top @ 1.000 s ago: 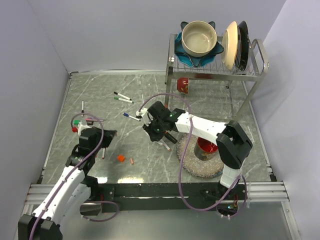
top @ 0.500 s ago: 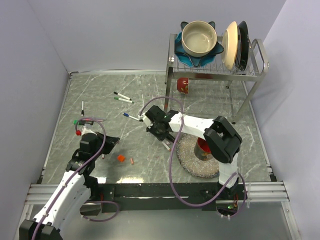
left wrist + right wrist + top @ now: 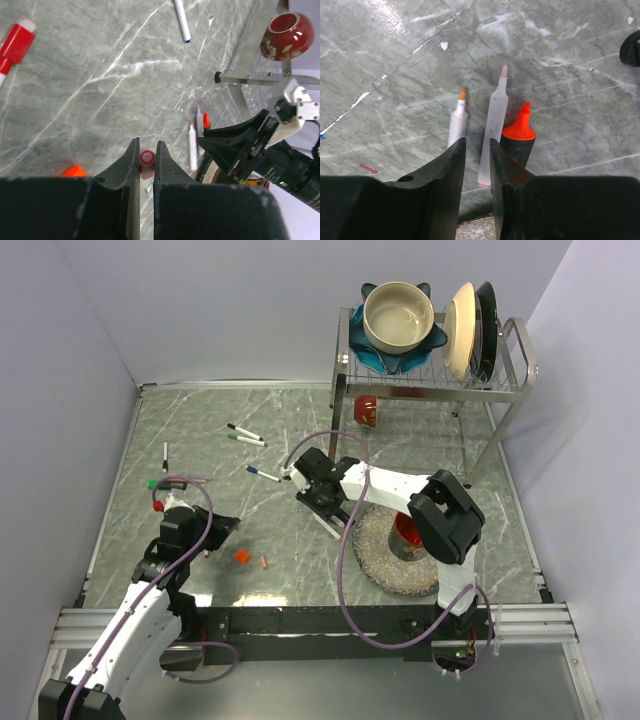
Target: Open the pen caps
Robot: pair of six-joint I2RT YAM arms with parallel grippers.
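Note:
My left gripper (image 3: 146,150) is shut on a small red pen cap (image 3: 147,159), held above the table; it sits left of centre (image 3: 216,528) in the top view. My right gripper (image 3: 477,150) hovers low over three uncapped markers lying side by side, its jaws a little apart with nothing between them: a white one with an orange tip (image 3: 457,120), a white one with a pink tip (image 3: 495,122) and a black highlighter with an orange tip (image 3: 518,140). An orange cap (image 3: 241,556) and a small pink cap (image 3: 264,562) lie between the arms.
A red cap (image 3: 158,506) and a green cap (image 3: 151,483) lie at the left. Capped pens (image 3: 246,435) and a blue-capped pen (image 3: 263,475) lie farther back. A round mat (image 3: 385,565) carries a red bowl (image 3: 412,535). The dish rack (image 3: 500,390) stands at the back right.
The right gripper has come down over the markers and its jaws have parted, leaving the pink-tipped marker on the table. The left gripper drew back toward its base with the red cap.

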